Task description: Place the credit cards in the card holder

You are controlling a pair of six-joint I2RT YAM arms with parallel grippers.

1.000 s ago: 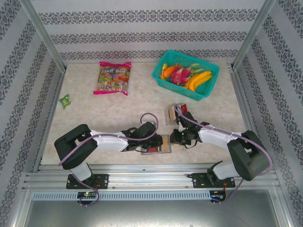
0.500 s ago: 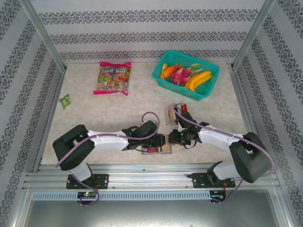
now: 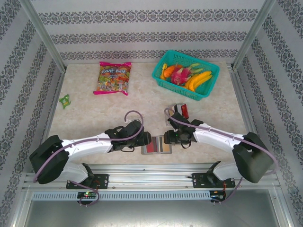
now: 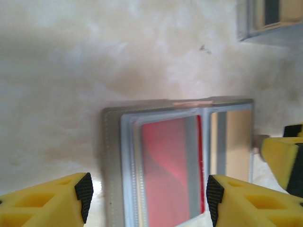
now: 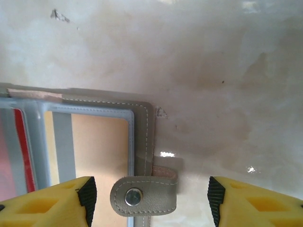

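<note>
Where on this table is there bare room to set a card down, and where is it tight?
Bare marble lies between the candy bag and the basket, and between the small green item and the card holder. Crowded: near centre, where left pincer and right pincer flank the holder, credit cards just behind.

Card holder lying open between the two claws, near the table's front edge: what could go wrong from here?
The card holder lies open fairly near the table's front edge, so a nudge from the open left gripper could slide it off. Its snap tab sits inside the open right gripper; closing there might tug the holder or fold it shut. The loose credit cards lie beside the right arm, which might sweep them.
</note>
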